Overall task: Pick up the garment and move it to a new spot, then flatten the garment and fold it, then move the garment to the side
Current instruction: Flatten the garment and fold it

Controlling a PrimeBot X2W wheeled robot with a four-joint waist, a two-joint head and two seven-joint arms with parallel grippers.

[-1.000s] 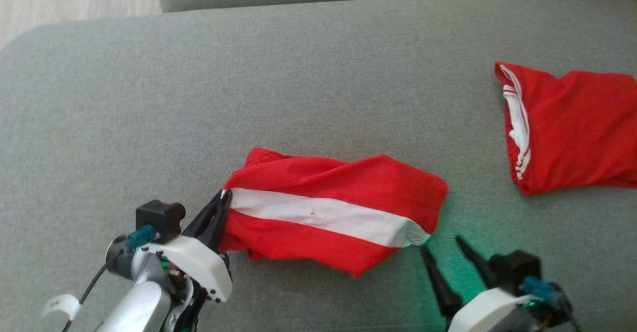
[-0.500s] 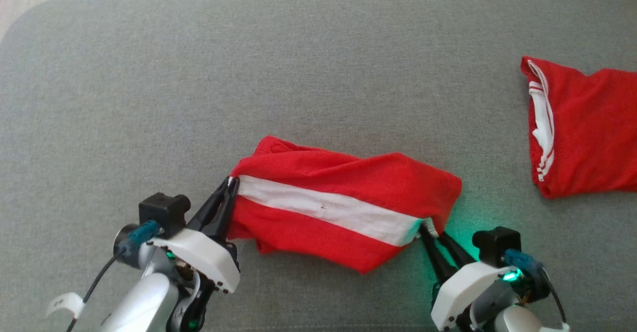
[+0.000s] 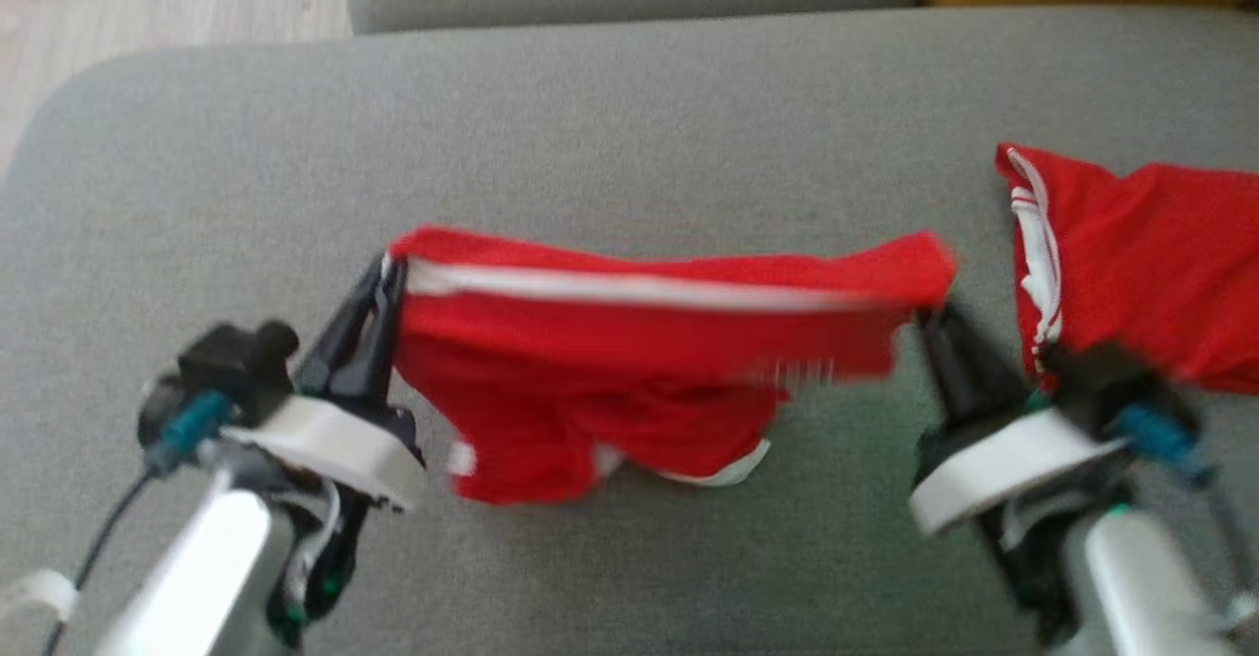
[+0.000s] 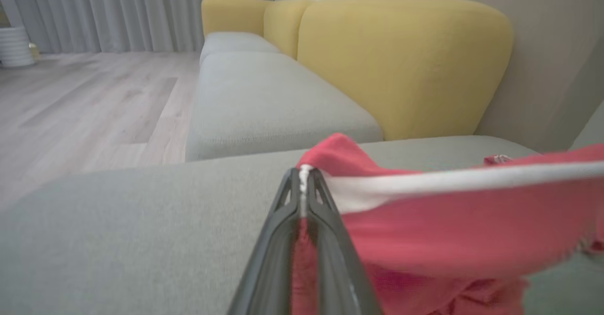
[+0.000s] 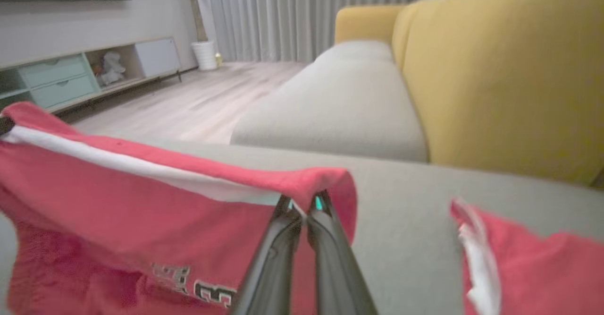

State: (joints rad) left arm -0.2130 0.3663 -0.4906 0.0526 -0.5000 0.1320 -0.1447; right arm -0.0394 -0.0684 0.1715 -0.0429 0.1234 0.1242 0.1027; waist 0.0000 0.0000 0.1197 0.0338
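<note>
Grey fabric is covering the wide cushion [image 3: 629, 125], and both arms are working over its near half. Towards the cushion's near left, the left gripper [image 3: 384, 272] is pinching one end of the garment [image 3: 639, 341], its fingers pressed together on the white band. Towards the cushion's near right, the right gripper [image 3: 929, 327] is clamping the opposite end, fingers closed on the cloth.

Between them the red garment is hanging above the cushion, its long axis running from the cushion's left side to its right side. Its white band is lying along the top edge, pulled nearly straight. The lower cloth is sagging in loose folds towards the cushion's near edge; whether it is touching the cushion is hard to tell through the blur. Dark lettering is showing on the hanging side, too smeared to read.

At the cushion's right edge, another red cloth [image 3: 1141, 263] with white trim is lying flat, apart from the garment.

Beyond the cushion's far edge, a second grey seat [image 4: 278, 107] is stretching away, with a yellow backrest [image 4: 401, 60] rising beside it. Pale wooden floor [image 4: 85, 102] is spreading past the cushion's far left corner. Farther off, a low cabinet [image 5: 71, 76] is showing green drawers and an open shelf holding something pale and blurred, and grey curtains [image 4: 141, 12] are hanging behind a white pot [image 4: 16, 46].
</note>
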